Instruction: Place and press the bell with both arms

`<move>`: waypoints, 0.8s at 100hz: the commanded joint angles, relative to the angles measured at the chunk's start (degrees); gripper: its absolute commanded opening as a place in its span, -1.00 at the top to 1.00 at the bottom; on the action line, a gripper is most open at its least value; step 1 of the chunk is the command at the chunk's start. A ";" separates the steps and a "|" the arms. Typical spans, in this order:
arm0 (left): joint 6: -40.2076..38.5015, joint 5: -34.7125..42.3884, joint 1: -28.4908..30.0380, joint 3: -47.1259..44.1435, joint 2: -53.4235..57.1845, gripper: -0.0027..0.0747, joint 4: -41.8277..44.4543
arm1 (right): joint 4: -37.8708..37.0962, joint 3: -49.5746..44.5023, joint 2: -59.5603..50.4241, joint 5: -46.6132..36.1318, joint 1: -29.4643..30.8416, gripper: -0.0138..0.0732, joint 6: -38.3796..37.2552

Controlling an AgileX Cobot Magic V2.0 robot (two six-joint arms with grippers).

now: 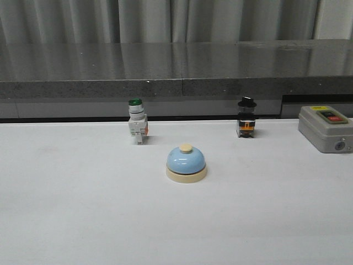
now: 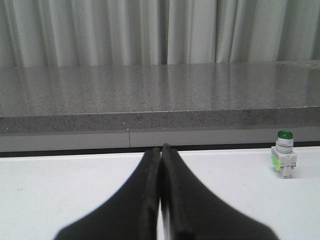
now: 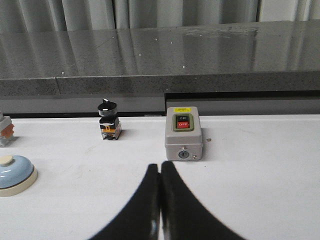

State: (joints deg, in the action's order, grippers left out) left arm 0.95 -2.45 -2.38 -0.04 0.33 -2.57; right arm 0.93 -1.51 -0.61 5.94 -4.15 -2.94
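The light-blue dome bell [image 1: 186, 162] with cream base and cream button stands upright on the white table, near the middle. It also shows at the edge of the right wrist view [image 3: 14, 173]. No arm shows in the front view. My left gripper [image 2: 160, 150] is shut and empty, low over the table, pointing at the grey ledge. My right gripper [image 3: 160, 166] is shut and empty, with the bell off to one side and the grey box ahead of it. The bell is out of the left wrist view.
A green-capped white push-button switch [image 1: 137, 126] stands behind the bell to the left; it also shows in the left wrist view [image 2: 284, 153]. A black-knobbed switch [image 1: 246, 116] stands back right. A grey box with a red button [image 1: 325, 127] sits far right. A grey stone ledge [image 1: 176, 72] runs along the back.
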 commanded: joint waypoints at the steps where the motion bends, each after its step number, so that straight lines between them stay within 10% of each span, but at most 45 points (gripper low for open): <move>1: -0.47 4.46 0.02 -2.43 1.59 0.98 0.14 | -0.48 0.85 -0.83 -4.86 0.45 0.82 0.19; 80: -0.47 4.46 0.02 -2.43 1.59 0.98 0.14 | -0.48 1.25 -0.82 -13.67 0.45 0.82 0.12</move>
State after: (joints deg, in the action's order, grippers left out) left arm 0.95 -2.45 -2.38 -0.04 0.33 -2.48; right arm 0.93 -1.51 -0.61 0.79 -4.15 -2.94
